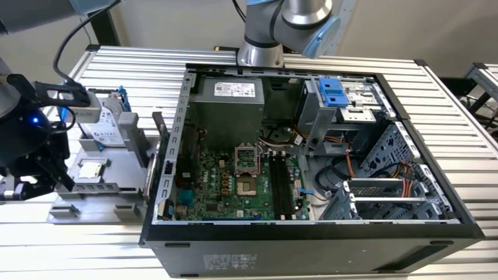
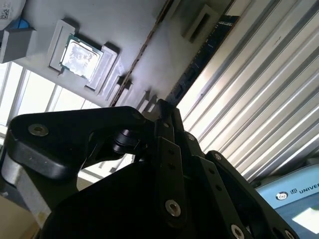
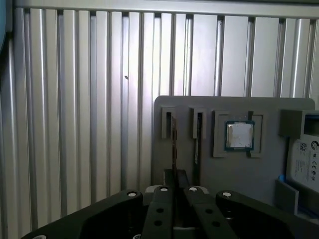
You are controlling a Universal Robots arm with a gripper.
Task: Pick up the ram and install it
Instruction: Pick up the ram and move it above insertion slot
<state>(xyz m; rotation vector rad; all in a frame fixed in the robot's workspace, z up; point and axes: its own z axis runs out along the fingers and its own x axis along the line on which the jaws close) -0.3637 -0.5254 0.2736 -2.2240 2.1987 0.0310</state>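
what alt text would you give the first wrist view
Black robot gripper poised at a thin ram stick standing on edge in a slotted grey plastic holder, beside a small square silver processor chip; ribbed aluminium table behind.

A wide table (image 1: pixel 451 116) of ribbed silvery metal slats takes up most of the space, and the slats run in long, straight grooves. In the second wrist view daylight glares off the same slats (image 2: pixel 259 109); in the first wrist view they (image 3: pixel 75 99) look duller and grey. Behind stands a plain beige wall (image 1: pixel 179 23). At the exterior view's right, a second slatted table (image 1: pixel 486 73) stands beside it, a dark gap between them.
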